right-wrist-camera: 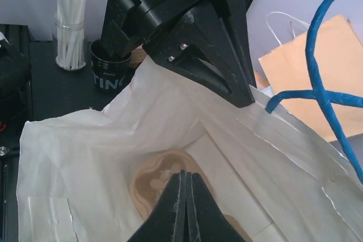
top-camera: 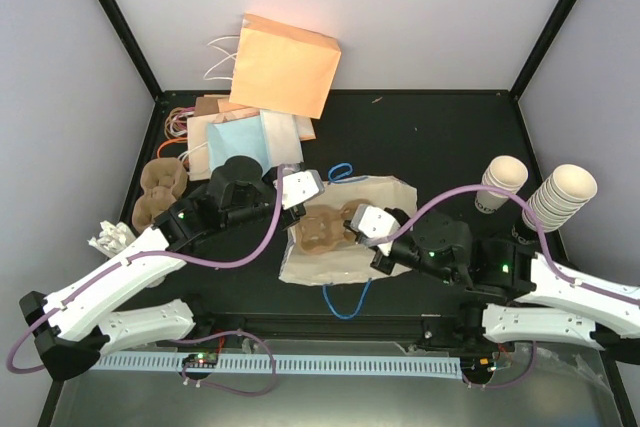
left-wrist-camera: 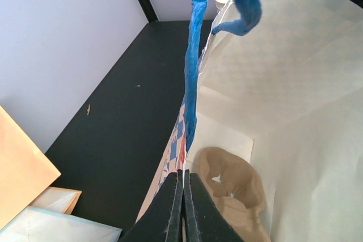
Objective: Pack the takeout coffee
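Top external view: a white paper bag (top-camera: 330, 265) lies by the middle of the table's near edge, with a brown pulp cup carrier (top-camera: 322, 230) inside. The left gripper (top-camera: 320, 187) is clamped on its rim. The right gripper (top-camera: 347, 213) is closed tight over it, its grip hidden. A short stack of takeout coffee cups (top-camera: 505, 175) stands at the right edge beside a leaning cup stack (top-camera: 562, 195), with the right arm between it and the bag.
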Robot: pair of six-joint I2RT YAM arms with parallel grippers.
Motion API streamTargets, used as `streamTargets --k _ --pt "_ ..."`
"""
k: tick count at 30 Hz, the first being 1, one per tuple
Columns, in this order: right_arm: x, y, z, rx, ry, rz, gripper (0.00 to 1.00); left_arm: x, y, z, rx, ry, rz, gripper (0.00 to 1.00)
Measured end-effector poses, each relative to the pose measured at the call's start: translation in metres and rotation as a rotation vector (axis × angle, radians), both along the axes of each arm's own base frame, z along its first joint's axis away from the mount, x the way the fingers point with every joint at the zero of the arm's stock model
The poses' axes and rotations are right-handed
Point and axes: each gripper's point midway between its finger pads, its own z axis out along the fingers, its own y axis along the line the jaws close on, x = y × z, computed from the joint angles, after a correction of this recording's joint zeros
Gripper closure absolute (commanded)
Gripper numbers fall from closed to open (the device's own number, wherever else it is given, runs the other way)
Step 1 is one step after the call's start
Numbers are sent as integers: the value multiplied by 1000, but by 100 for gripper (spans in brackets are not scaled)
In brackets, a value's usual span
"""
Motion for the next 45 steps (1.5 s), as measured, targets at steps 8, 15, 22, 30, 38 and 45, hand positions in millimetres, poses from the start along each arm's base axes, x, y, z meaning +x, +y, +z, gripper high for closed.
streamTargets --k 8,15,22,30,38,45 --pt "5 27 -38 -161 -14 42 99 0 1 1 -2 -3 2 98" --pt "9 43 -84 -305 -62 89 99 -4 5 8 -17 -14 1 98" --pt "15 44 -147 -494 -83 100 99 -6 6 8 -19 -13 -2 99" --pt "30 37 -193 -603 -124 64 99 -9 4 6 -16 -7 -16 99" --pt "54 52 -205 -617 -156 16 99 -14 0 -3 -5 12 -42 98" --pt "69 52 -205 -666 -234 6 99 -18 0 -6 -7 15 -55 98"
